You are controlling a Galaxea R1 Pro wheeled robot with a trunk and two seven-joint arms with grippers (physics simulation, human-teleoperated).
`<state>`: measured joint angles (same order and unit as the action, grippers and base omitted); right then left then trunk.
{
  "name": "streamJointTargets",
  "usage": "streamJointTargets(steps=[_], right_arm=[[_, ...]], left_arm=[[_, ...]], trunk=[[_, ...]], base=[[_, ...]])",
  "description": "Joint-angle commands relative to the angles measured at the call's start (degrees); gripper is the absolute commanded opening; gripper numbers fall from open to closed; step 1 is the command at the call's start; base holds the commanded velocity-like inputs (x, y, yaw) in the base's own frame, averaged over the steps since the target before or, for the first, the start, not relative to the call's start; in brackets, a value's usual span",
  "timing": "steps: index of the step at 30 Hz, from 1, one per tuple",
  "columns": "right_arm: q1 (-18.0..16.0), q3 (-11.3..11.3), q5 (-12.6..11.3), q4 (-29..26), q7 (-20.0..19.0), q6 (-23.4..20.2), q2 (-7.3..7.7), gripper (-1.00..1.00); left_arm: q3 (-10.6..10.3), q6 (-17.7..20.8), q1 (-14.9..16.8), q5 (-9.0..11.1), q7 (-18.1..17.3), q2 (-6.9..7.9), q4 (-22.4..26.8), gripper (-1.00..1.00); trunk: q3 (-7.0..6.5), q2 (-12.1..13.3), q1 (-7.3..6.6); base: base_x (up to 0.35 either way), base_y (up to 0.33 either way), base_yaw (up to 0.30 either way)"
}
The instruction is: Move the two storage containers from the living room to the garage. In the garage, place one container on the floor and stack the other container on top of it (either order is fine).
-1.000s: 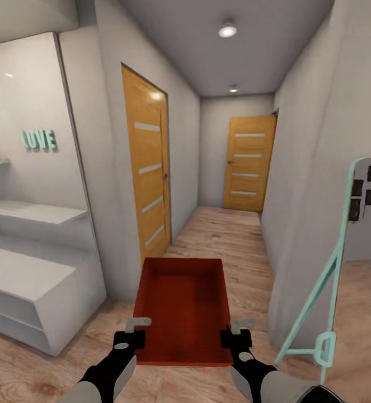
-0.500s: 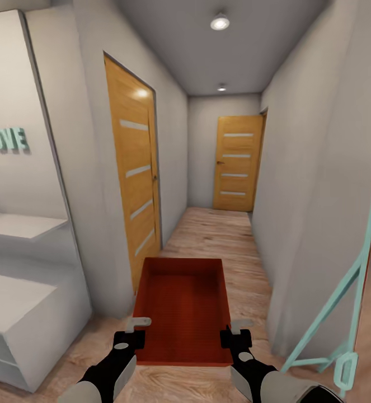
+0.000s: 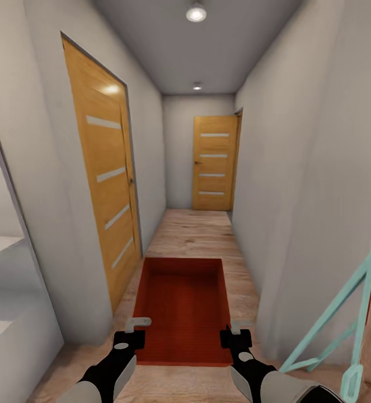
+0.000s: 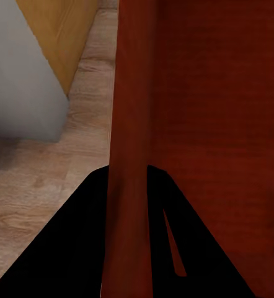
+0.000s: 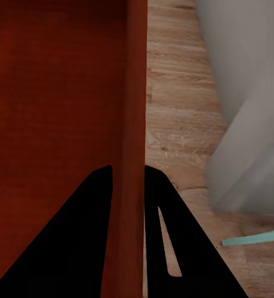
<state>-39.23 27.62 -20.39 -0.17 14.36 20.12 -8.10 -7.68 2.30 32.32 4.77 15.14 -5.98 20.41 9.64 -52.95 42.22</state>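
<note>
Container (image 3: 182, 302) carried in hallway; left fingers (image 3: 137, 323), right fingers (image 3: 242, 323) apparently pinching side walls.

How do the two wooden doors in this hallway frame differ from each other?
The side door sits in the left wall, close to the robot and seen at a steep angle; the end door faces the camera at the corridor's far end and looks much smaller. The side door is shut, the end door open; both are orange-brown wood with four pale horizontal strips.
</note>
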Motion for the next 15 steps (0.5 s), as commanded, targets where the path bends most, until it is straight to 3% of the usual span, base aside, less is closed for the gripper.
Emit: streamJointTargets(steps=[1,15], right_arm=[[-0.06,-2.66,0.96,-0.09,-0.74,-0.26,-0.07,-1.00],[-0.06,-2.66,0.98,-0.09,-0.74,-0.26,-0.06,-1.00]], left_arm=[[0.29,0.25,0.03,1.55,0.35,0.00,0.25,-1.00],[0.29,0.25,0.03,1.50,0.36,0.00,0.25,-1.00]], trunk=[[0.08,-0.06,0.04],[0.08,-0.06,0.04]], base=[[0.320,0.176,-0.282],[0.320,0.169,-0.265]])
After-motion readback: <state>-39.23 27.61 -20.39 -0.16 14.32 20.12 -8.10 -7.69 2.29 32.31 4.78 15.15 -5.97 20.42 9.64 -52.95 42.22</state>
